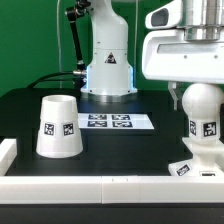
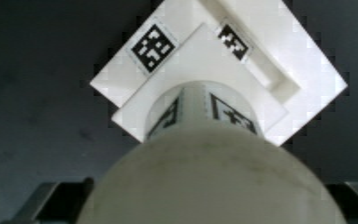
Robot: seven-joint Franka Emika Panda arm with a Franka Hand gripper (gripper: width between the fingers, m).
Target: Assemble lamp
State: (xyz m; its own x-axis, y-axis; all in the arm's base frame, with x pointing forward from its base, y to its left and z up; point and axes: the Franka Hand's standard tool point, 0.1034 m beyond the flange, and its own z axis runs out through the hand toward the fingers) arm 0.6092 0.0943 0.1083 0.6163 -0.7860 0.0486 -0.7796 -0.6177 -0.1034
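— Where is the counter [image 1: 140, 150] open?
— Between the shade [image 1: 58, 128] and the bulb [image 1: 200, 102], in front of the flat marker board [image 1: 118, 122].
— And the blockers?
— The arm pedestal [image 1: 108, 68] behind, the white rail [image 1: 100, 186] in front.

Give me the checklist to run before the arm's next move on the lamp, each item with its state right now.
1. Bulb standing upright on the base: ok.
2. Bulb fully seated on the base: cannot tell.
3. Pincer straddling the bulb, one finger on each side: ok.
4. Pincer closed firmly on the bulb: cannot tell.
5. Shade free on the table, wide end down, apart from the marker board: ok.
6. Shade on the lamp: not ok, it is not yet mounted.
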